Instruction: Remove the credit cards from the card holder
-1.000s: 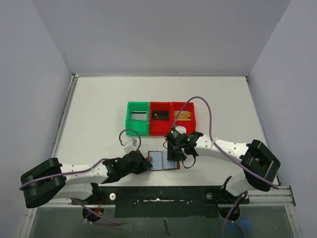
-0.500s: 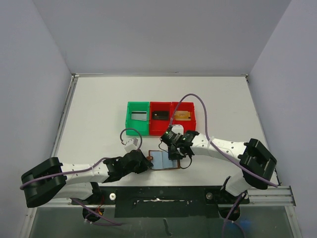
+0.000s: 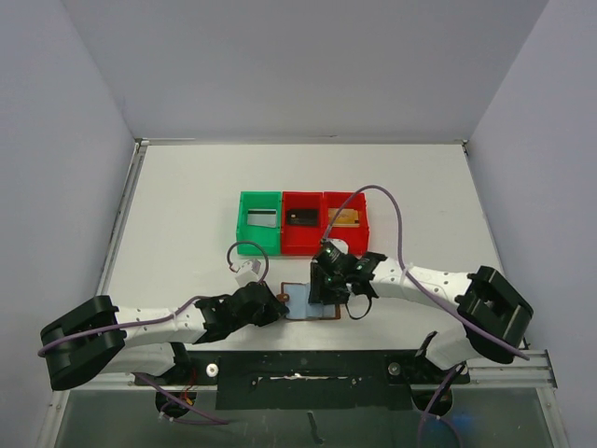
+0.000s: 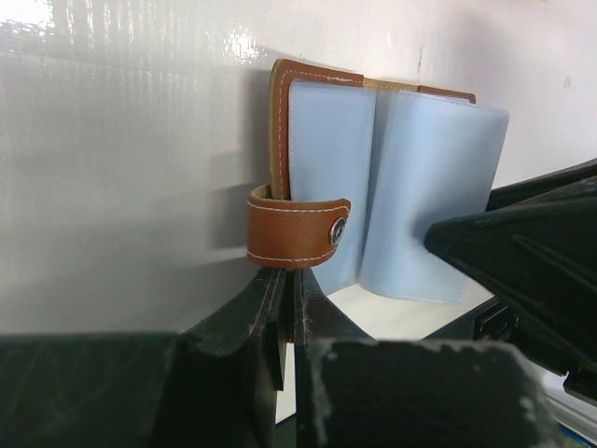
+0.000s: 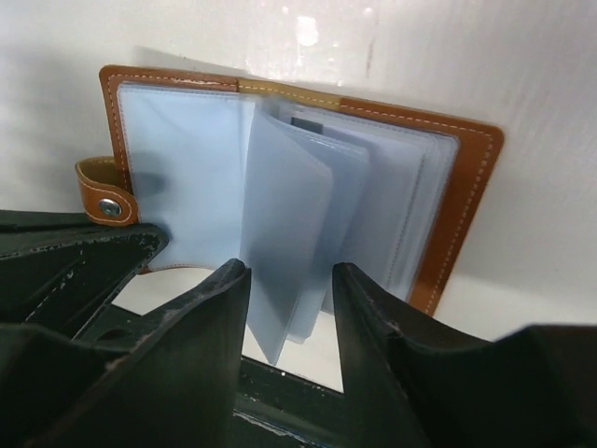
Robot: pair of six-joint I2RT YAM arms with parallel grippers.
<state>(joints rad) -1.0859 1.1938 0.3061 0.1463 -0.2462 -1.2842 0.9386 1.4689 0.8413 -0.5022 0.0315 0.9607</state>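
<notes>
The brown card holder (image 3: 297, 301) lies open on the table near the front edge, its pale blue plastic sleeves (image 5: 289, 233) fanned up. My left gripper (image 3: 279, 301) is shut on the holder's brown snap strap (image 4: 297, 229) at its left edge, which also shows in the left wrist view (image 4: 291, 285). My right gripper (image 3: 328, 297) is open over the holder's right half. Its fingers (image 5: 201, 317) straddle the raised sleeves without closing on them. A dark card edge (image 5: 306, 121) peeks from one sleeve; other cards in the holder are hidden.
Behind the holder stand a green bin (image 3: 244, 229) with a grey-white card (image 3: 261, 217) and two red bins (image 3: 322, 235) holding a dark flat thing (image 3: 300, 217) and a tan one (image 3: 344, 218). The table's front edge is just below the holder.
My right gripper swung a little left and back, and now sits over the holder's sleeves. The left gripper and the holder have stayed put.
</notes>
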